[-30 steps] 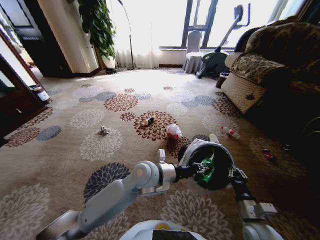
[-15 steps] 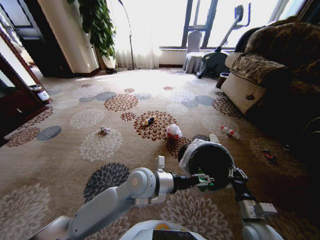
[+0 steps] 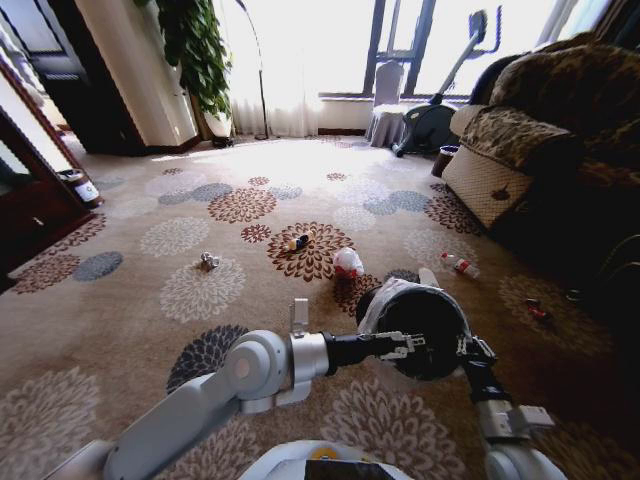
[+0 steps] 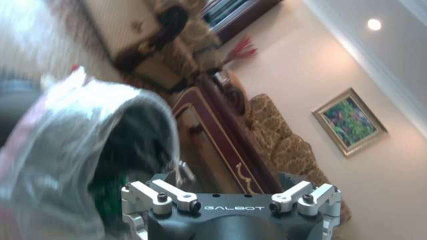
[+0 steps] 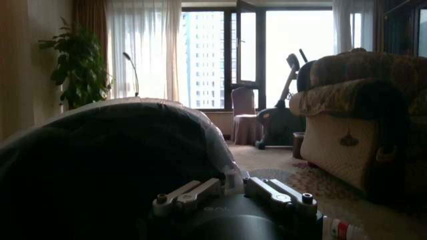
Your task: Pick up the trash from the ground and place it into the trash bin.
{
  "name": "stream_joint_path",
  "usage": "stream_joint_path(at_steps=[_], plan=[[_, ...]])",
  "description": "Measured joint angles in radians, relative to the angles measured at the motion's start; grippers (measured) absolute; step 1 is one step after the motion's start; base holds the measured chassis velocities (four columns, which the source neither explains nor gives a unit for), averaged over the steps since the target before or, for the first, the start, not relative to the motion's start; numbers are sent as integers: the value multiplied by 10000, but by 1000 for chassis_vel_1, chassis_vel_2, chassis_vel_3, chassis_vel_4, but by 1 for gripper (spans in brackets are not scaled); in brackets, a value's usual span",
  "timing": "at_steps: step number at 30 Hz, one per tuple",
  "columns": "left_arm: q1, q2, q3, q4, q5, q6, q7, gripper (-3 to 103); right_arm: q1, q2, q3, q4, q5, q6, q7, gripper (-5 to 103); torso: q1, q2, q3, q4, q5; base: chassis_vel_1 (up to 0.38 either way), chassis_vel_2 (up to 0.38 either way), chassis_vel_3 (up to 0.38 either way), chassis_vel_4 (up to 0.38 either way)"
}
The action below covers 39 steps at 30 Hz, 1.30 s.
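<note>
The trash bin (image 3: 415,315), black with a pale plastic liner, is held tilted above the carpet. My right gripper (image 3: 470,348) is shut on its right rim, and the bin wall (image 5: 100,165) looms right in front of it. At the bin's mouth my left gripper (image 3: 400,347) stands open with nothing in it. The green wrapper (image 4: 107,190) lies inside the liner (image 4: 60,150). On the carpet beyond lie a silvery foil ball (image 3: 209,261), a yellow-black packet (image 3: 299,241), a pink-white bag (image 3: 347,262), a white cup (image 3: 428,276) and a clear bottle (image 3: 460,265) with a red label.
A patterned sofa (image 3: 540,130) takes up the right side. At the left stand dark wooden furniture (image 3: 30,200) and a small bin (image 3: 78,186). A plant (image 3: 195,50), a chair (image 3: 385,110) and an exercise machine (image 3: 440,110) line the far window. Open carpet lies around the litter.
My left gripper held the green wrapper inside the bin's mouth, then opened and rose a little. The wrapper is no longer in its fingers. The right arm and bin stayed put.
</note>
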Motion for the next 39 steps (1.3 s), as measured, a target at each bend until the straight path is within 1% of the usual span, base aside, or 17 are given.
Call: stream_joint_path(at_steps=[1, 3, 4, 7, 8, 9, 10, 11, 14, 15, 18, 19, 22, 23, 27, 32, 39], plan=[[0, 0, 0, 0, 0, 0, 0, 100, 0, 0, 0, 0, 0, 0, 0, 0, 0, 0, 0, 0, 0, 0, 0, 0, 0], [279, 503, -737, -375, 2110, 59, 1072, 100, -1, 0, 0, 0, 0, 0, 2, 0, 0, 0, 0, -1, -1, 0, 0, 0, 0], [279, 503, -737, -375, 2110, 59, 1072, 100, -1, 0, 0, 0, 0, 0, 2, 0, 0, 0, 0, -1, -1, 0, 0, 0, 0], [892, 979, -1853, -468, 4722, -579, 2347, 100, -1, 0, 0, 0, 0, 0, 0, 0, 0, 0, 0, -2, -2, 0, 0, 0, 0], [892, 979, -1853, -468, 4722, -579, 2347, 100, -1, 0, 0, 0, 0, 0, 0, 0, 0, 0, 0, -2, -2, 0, 0, 0, 0], [1579, 1176, -2674, -321, 6842, -1452, 2756, 100, 2, 0, 0, 0, 0, 0, 0, 0, 0, 0, -1, -2, 0, 0, 0, 0, 0], [2226, 1173, -3401, -46, 8374, -2067, 2746, 100, 2, 0, 0, 0, 0, 0, -1, 0, 0, 0, 0, -2, -3, 0, 0, 0, 0], [2226, 1173, -3401, -46, 8374, -2067, 2746, 100, 2, 0, 0, 0, 0, 0, -1, 0, 0, 0, 0, -2, -3, 0, 0, 0, 0], [4418, 502, -5744, 779, 11508, -2776, 2489, 100, 0, 0, 0, 0, 0, 0, -1, 0, 0, 0, 1, 0, -5, 0, 0, 0, 0], [4418, 502, -5744, 779, 11508, -2776, 2489, 100, 0, 0, 0, 0, 0, 0, -1, 0, 0, 0, 1, 0, -5, 0, 0, 0, 0], [5846, -680, -7620, 1484, 13122, -3461, 2527, 100, 0, 1, 0, 0, 0, 0, -1, 0, 0, 0, -1, 1, -4, 0, 0, 0, 0], [5846, -680, -7620, 1484, 13122, -3461, 2527, 100, 0, 1, 0, 0, 0, 0, -1, 0, 0, 0, -1, 1, -4, 0, 0, 0, 0], [7181, -2214, -8856, 1848, 13508, -4002, 2517, 100, 0, -1, 1, 0, 0, 0, 0, 0, 0, 0, 0, 1, -2, 0, 0, 0, 0], [7181, -2214, -8856, 1848, 13508, -4002, 2517, 100, 0, -1, 1, 0, 0, 0, 0, 0, 0, 0, 0, 1, -2, 0, 0, 0, 0], [8035, -3632, -9270, 2363, 13941, -4550, 2712, 100, 0, 0, 0, 0, 0, 0, -1, 0, -1, 0, -1, -1, 1, 0, 0, 0, 0], [8574, -4097, -9041, 2881, 14359, -5557, 3413, 100, 38, -20, -15, -11, 0, -10, 0, 0, -1, 0, 0, -2, -2, 0, 0, 0, 0], [8545, -4317, -8773, 2471, 14150, -5505, 3505, 100, 1299, -764, -670, -566, 153, -674, -1, 0, 0, 1, 0, -1, 4, 0, 0, 0, 0]])
